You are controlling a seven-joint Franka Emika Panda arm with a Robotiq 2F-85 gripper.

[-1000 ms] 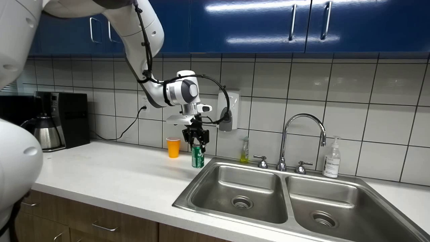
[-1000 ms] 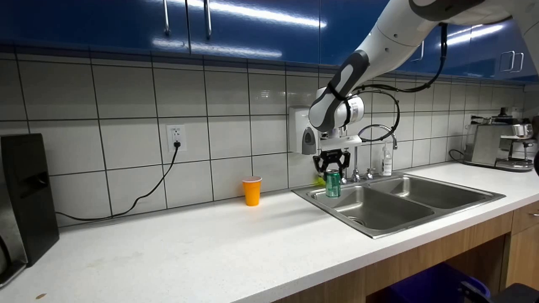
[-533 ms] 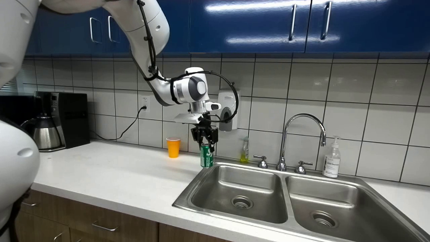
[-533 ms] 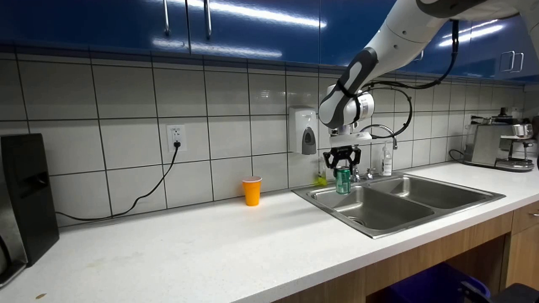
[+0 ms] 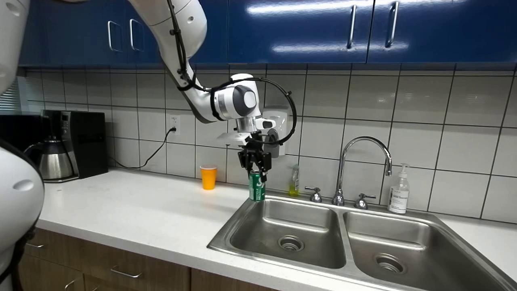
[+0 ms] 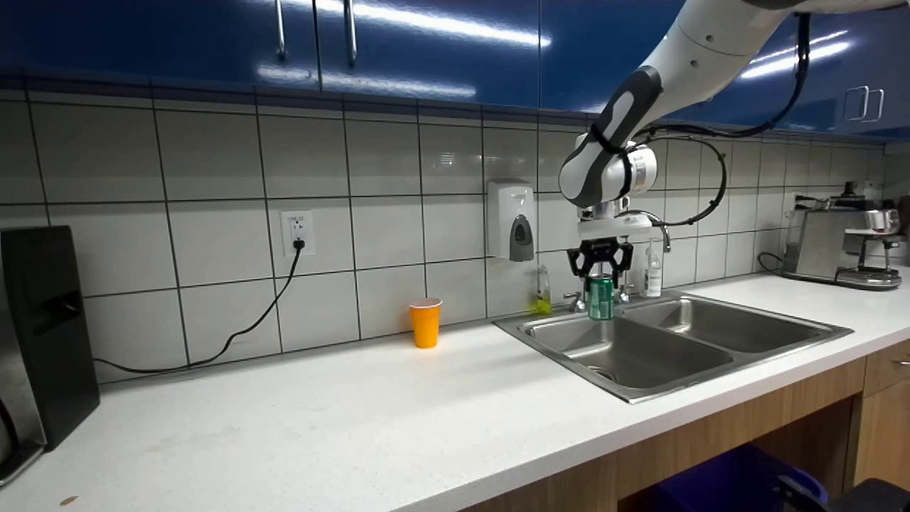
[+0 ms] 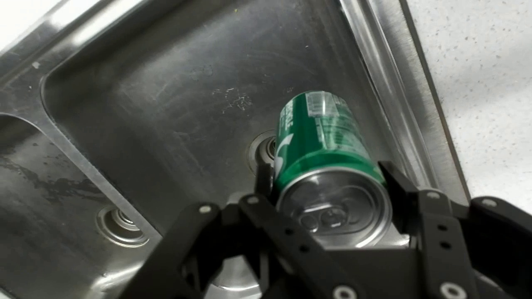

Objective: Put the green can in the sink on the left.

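The green can (image 5: 257,189) hangs upright in my gripper (image 5: 257,176), with the fingers on either side of its top end. In an exterior view the can (image 6: 601,300) and gripper (image 6: 601,279) appear over the back of the sink. In the wrist view the can (image 7: 322,133) sits between the fingertips (image 7: 326,178), its lid facing the camera. Below it lies the left basin (image 7: 174,108), which also shows in both exterior views (image 5: 258,238) (image 6: 654,355). The can partly hides this basin's drain (image 7: 262,151) in the wrist view.
The right basin (image 5: 436,258) lies beyond a metal divider. A tall faucet (image 5: 342,169) with handles stands behind the sink. A yellow-green soap bottle (image 5: 294,182) and a white pump bottle (image 5: 399,196) stand at the back. An orange cup (image 6: 426,323) stands on the counter. A dispenser (image 6: 512,220) is on the wall.
My gripper has moved right in both exterior views, carrying the green can from near the basin's edge to over the left basin. The can has risen slightly in the pictures. The cup has not moved.
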